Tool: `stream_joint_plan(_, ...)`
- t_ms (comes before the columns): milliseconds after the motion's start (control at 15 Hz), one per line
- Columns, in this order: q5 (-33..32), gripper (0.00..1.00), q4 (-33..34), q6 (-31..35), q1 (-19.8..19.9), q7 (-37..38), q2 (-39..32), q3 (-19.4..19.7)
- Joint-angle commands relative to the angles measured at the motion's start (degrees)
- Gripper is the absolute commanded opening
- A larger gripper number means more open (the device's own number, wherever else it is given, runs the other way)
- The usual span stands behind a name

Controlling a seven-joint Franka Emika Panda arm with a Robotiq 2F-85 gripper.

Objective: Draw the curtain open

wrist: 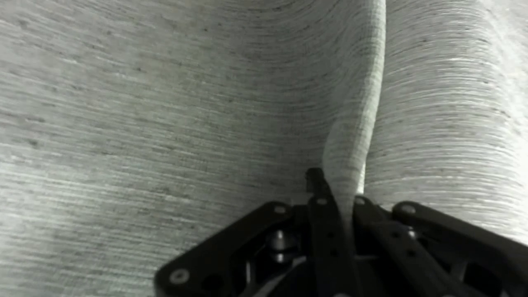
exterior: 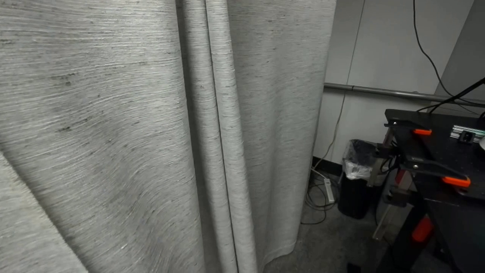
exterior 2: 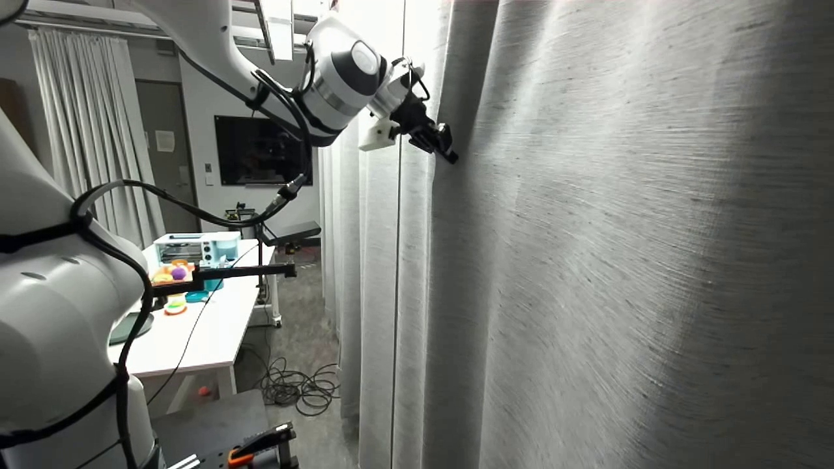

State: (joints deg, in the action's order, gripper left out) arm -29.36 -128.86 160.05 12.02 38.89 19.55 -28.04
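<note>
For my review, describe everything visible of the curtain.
The curtain is light grey, woven-looking fabric with fine horizontal streaks and darker flecks, hanging in vertical folds across much of both exterior views. An exterior view shows its lower edge near the floor. In the wrist view, the gripper pinches a narrow fold.

I can read no word, number or brand anywhere in my three views. In an exterior view, a pale sheet of paper [exterior 2: 165, 141] is on the door [exterior 2: 163, 104], but it is too small for me to tell what it bears. The dials [exterior 2: 206, 247] on the small oven [exterior 2: 177, 249] are too small as well; I cannot make out any marks there.
</note>
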Motion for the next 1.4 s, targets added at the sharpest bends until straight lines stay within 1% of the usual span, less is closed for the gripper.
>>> stream_joint_plan(0,-1.0,0.01,-0.3,0.8,-1.7,-0.2,-6.1,-4.7)
stream_joint_plan(267,-2.7,0.01,0.8,0.8,-1.1,-0.4,-7.7,-9.9)
stream_joint_plan(600,-5.1,0.01,1.6,1.1,-1.0,-0.3,-8.1,-14.1)
stream_joint_plan(933,-8.6,0.01,3.2,1.8,-0.6,0.2,-8.6,-19.6)
stream_joint_plan(1200,-11.6,0.01,2.6,4.9,-0.2,0.8,-8.0,-23.2)
stream_joint_plan(1333,-12.9,0.01,2.1,7.4,0.1,0.7,-7.7,-24.3)
